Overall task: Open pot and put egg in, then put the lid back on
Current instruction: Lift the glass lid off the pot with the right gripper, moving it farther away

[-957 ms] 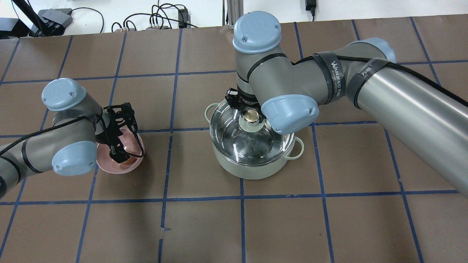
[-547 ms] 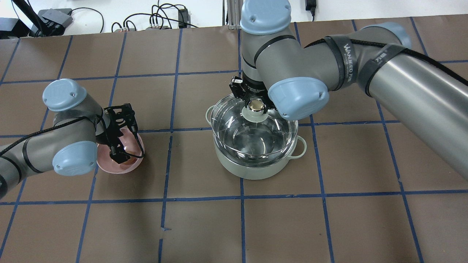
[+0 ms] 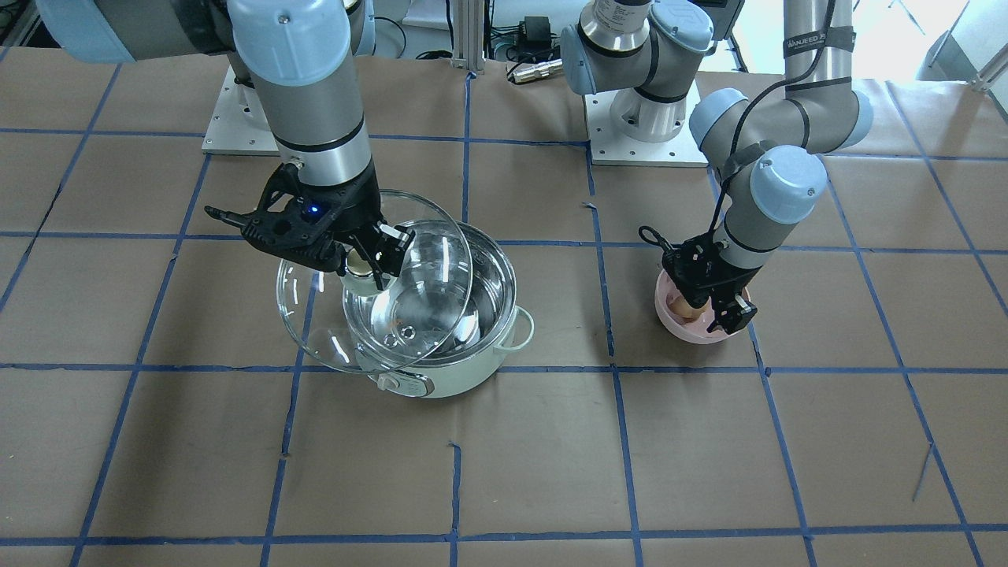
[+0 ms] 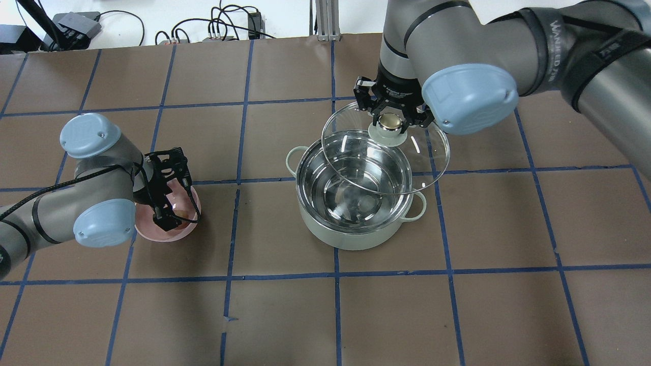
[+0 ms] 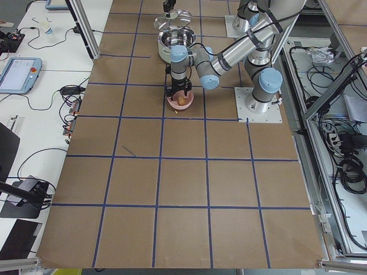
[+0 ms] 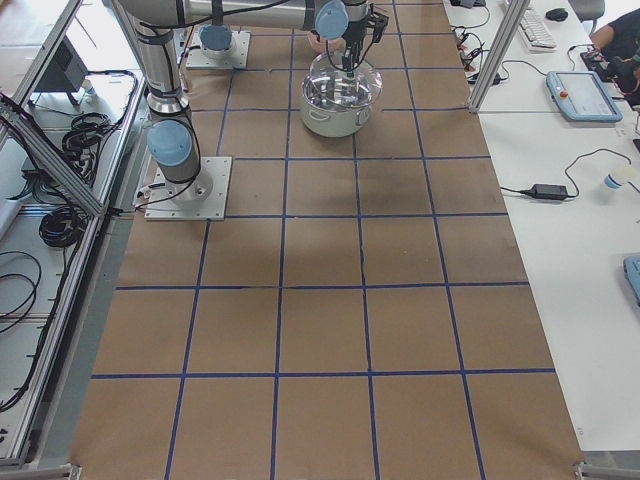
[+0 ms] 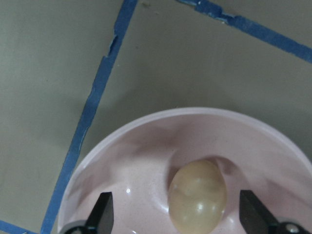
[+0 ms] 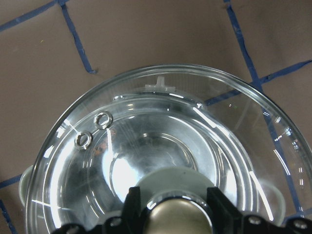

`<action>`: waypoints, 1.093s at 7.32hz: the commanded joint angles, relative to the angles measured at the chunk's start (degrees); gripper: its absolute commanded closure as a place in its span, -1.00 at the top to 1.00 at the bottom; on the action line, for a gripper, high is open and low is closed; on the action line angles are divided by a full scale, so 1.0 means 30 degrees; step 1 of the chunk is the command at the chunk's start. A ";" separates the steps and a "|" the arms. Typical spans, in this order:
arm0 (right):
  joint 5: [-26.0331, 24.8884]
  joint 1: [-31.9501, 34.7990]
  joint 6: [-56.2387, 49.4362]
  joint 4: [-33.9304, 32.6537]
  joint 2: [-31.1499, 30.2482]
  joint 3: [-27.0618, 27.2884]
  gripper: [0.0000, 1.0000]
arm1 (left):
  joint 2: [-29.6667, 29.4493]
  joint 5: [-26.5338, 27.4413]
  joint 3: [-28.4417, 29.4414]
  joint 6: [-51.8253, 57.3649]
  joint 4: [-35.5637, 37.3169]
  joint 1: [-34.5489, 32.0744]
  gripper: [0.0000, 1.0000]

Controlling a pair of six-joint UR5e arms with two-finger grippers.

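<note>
Pinching lid [image 4: 356, 168] knob: right fingers [image 8: 132, 207] | left fingers [image 7: 103, 214] spread around egg [image 7: 197, 195], clear only from wrist

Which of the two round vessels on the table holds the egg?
The small pink bowl, beneath the left gripper, holds the egg; the mint-green pot is empty.

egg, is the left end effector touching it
Apart. The left wrist view shows pink bowl surface between the egg and both fingers of the left end effector.
</note>
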 commanded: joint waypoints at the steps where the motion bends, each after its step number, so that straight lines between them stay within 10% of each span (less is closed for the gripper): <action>1: -0.0005 -0.1585 -0.2790 -0.0015 -0.0288 -0.0305 -0.25 | -0.0136 -0.0032 -0.0026 -0.0031 0.0011 0.0107 0.82; 8: -0.0357 -0.4669 -0.7258 0.0601 -0.1197 -0.0247 -0.28 | -0.0489 -0.0003 0.0033 -0.0089 0.0011 0.0136 0.80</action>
